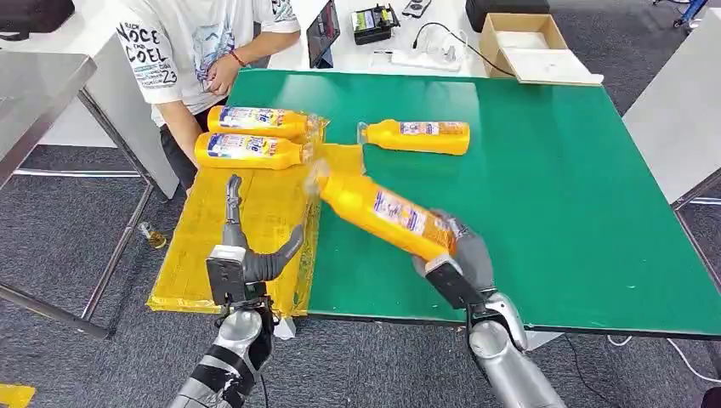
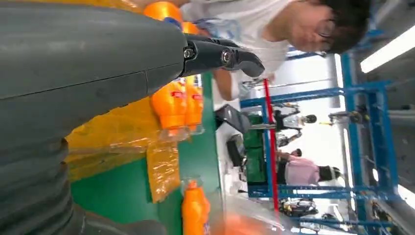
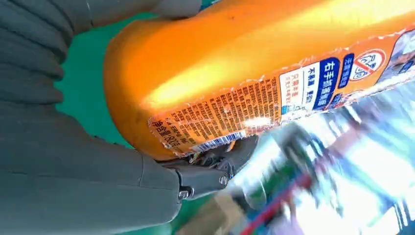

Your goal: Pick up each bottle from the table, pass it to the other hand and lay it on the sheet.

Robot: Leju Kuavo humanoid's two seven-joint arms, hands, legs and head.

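Gripping the base of an orange bottle [image 1: 384,211], the right robot hand [image 1: 457,255] holds it tilted above the green surface [image 1: 553,195], neck aimed toward the bottles on the yellow sheet; the left robot hand [image 1: 246,255] waits empty with fingers spread over the sheet [image 1: 255,212]. Two bottles [image 1: 253,136] already lie on the sheet; another bottle [image 1: 417,136] remains on the surface.

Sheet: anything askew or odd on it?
Yes. The yellow sheet hangs off the table edge, and its corner near the two laid bottles is crumpled up. No spill visible. The right hand holds a third bottle tilted above the table.
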